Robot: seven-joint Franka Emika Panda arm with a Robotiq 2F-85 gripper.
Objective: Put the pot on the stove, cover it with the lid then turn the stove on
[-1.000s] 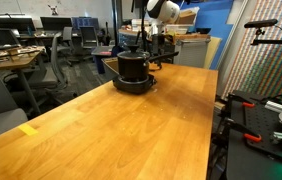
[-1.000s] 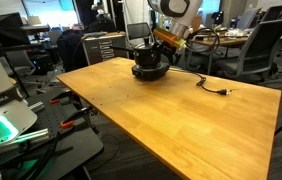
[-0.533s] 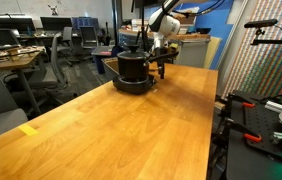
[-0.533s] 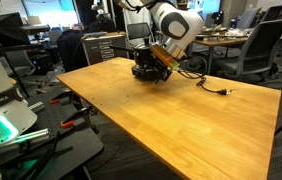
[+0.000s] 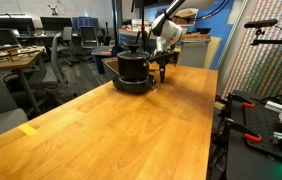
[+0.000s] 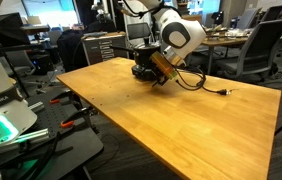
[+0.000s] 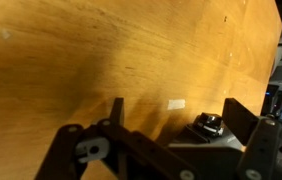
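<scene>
— Where's the pot from where you stand?

— The pot [image 5: 131,66] is upright on the stove [image 5: 134,87], at the far end of the table [image 5: 121,135]. The stove shows as a low black ring just under it, a bit wider than the pot. The same pair sits at the far edge in an exterior view, the pot here [image 6: 143,62].

— Is the lid on?

— I can't say. The top of the pot is dark and small in both exterior views, so I can't make out a lid either way.

— And the gripper?

— The gripper [image 5: 162,70] is down low, just beside the stove and close to the tabletop. The arm [image 6: 181,38] bends over it from above. In the wrist view its fingers [image 7: 112,112] are spread wide and hold nothing. Between them are bare wood, a small white mark [image 7: 176,103] and part of the black stove.

— Anything near those fingers?

— A small round knob [image 7: 209,123] on a black body sits inside the spread, nearer one finger than the other. I can't tell whether anything touches it.

— What's that line on the wood?

— A black cord [image 6: 203,85] runs from the stove side across the table to a plug [image 6: 224,92] lying flat on the wood.
</scene>
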